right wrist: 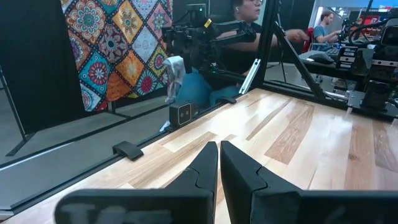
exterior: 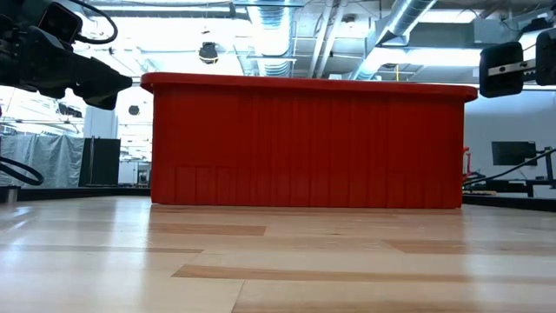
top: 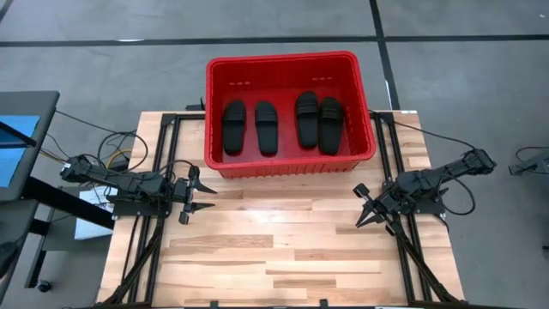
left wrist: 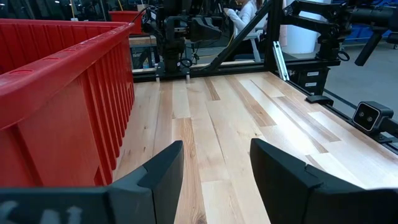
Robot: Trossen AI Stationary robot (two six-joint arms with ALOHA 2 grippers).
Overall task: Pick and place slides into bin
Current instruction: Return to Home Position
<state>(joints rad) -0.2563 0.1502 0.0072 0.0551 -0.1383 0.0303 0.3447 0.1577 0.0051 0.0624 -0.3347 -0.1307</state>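
Note:
The red bin stands at the table's far middle; in the low view its near wall hides what is inside. Four black slides lie side by side on its floor, soles down, in two pairs. My left gripper hovers open and empty near the bin's near left corner, and its wrist view shows the bin's wall beside it. My right gripper is shut and empty near the bin's near right corner, with its fingertips nearly together in its wrist view.
Bare wooden table top lies between the bin and the near edge. Black frame rails run along both sides of the table. A small camera sits at the table's edge. People sit in the room beyond.

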